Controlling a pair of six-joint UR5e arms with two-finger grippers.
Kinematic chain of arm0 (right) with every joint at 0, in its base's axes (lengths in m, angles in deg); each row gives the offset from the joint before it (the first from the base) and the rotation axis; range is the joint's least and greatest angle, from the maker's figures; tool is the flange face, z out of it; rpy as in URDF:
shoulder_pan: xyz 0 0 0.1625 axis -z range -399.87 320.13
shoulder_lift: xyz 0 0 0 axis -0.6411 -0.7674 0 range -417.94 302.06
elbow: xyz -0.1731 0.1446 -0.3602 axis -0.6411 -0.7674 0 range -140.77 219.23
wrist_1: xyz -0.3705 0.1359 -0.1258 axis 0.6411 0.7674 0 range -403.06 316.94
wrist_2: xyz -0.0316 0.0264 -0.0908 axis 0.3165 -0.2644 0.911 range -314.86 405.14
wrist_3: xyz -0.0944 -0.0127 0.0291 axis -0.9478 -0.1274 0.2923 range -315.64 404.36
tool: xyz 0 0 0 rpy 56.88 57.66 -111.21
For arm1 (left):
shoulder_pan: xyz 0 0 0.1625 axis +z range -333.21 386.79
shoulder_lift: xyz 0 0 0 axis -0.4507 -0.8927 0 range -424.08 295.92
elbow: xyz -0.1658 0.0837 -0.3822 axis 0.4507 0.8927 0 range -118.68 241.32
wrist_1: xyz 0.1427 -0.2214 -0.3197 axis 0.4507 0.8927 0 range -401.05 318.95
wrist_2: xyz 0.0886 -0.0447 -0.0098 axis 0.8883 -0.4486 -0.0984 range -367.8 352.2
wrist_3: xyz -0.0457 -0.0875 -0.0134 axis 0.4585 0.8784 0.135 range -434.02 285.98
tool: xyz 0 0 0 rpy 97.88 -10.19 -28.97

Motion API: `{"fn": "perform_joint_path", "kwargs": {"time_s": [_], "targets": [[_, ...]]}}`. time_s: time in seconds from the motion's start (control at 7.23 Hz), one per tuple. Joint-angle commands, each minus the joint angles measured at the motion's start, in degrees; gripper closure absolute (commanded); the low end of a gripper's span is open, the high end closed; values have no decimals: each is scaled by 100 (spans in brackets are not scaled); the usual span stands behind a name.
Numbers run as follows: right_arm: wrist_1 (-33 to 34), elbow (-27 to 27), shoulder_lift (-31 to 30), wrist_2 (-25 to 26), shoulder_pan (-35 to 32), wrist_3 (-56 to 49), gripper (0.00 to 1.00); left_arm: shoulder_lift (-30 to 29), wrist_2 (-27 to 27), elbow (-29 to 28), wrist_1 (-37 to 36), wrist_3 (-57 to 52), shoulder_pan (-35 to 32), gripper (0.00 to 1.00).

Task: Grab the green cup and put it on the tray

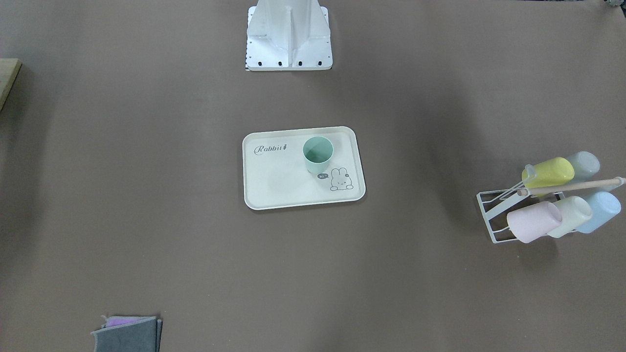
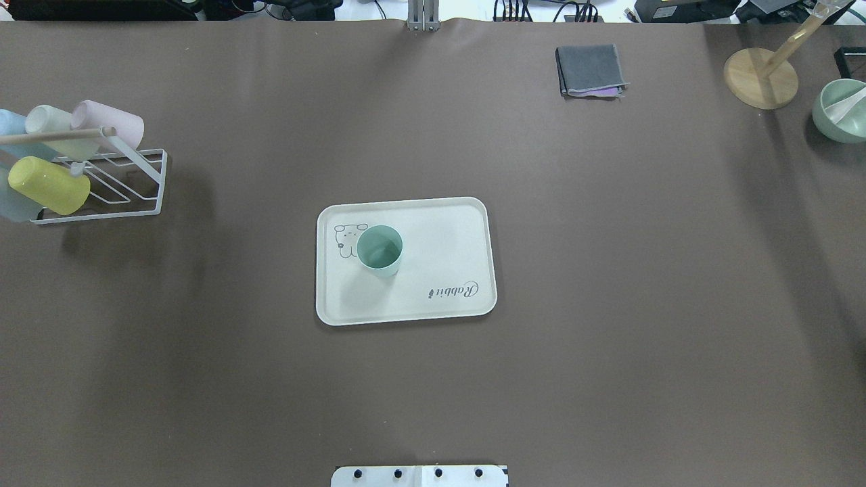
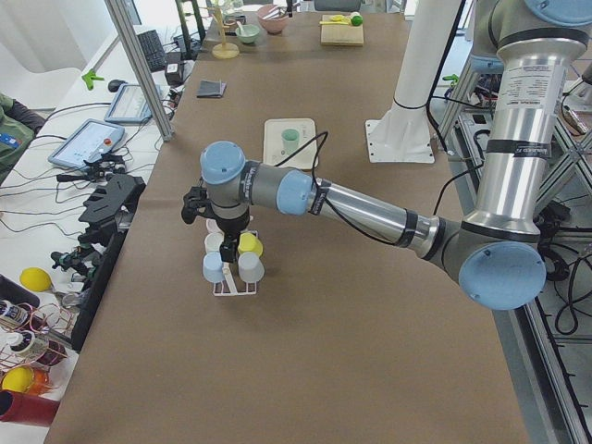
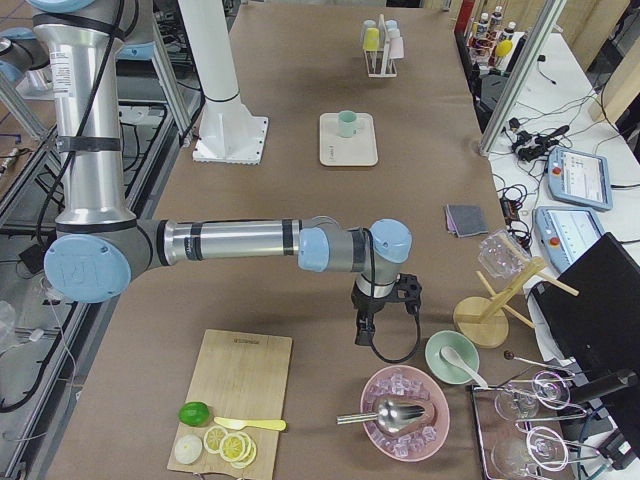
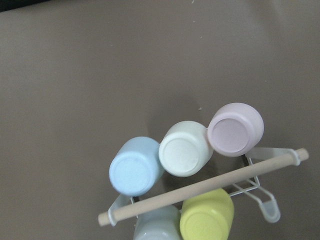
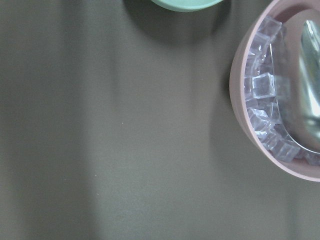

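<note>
The green cup (image 1: 318, 154) stands upright on the cream tray (image 1: 283, 190) beside the bunny drawing; it also shows in the overhead view (image 2: 379, 250) on the tray (image 2: 440, 230). No gripper touches it. My left gripper (image 3: 220, 225) hangs over the cup rack (image 3: 231, 277), far from the tray; I cannot tell whether it is open or shut. My right gripper (image 4: 366, 335) hangs over the table's right end near a pink bowl; I cannot tell its state either. Neither wrist view shows fingers.
The white wire rack (image 2: 135, 176) holds pink, cream, light blue and yellow cups (image 5: 186, 148). A folded grey cloth (image 2: 588, 70), a wooden stand (image 2: 761, 78) and a green bowl (image 2: 842, 111) lie at the far right. A pink bowl of ice (image 6: 280, 100) and a cutting board (image 4: 235, 395) sit beyond.
</note>
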State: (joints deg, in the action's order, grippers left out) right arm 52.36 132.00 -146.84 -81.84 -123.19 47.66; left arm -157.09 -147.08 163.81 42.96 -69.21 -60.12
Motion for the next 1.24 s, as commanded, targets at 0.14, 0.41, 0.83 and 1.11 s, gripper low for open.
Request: {"fn": "perform_joint_path", "kwargs": {"time_s": [0.14,0.41,0.83,1.11], "targets": [[3,4,39,-293,0,265,0,1142,-73,0,-51,-1377,-535,1],[-50,5,57,-372,0,531,0,1381,-3,52,-51,-1535,-731,1],[-50,-57,127,-407,0,540,0,1399,32,9,-86,-1491,-740,1],[-50,-57,127,-399,0,670,0,1391,15,0,-60,-1482,-748,1]]}}
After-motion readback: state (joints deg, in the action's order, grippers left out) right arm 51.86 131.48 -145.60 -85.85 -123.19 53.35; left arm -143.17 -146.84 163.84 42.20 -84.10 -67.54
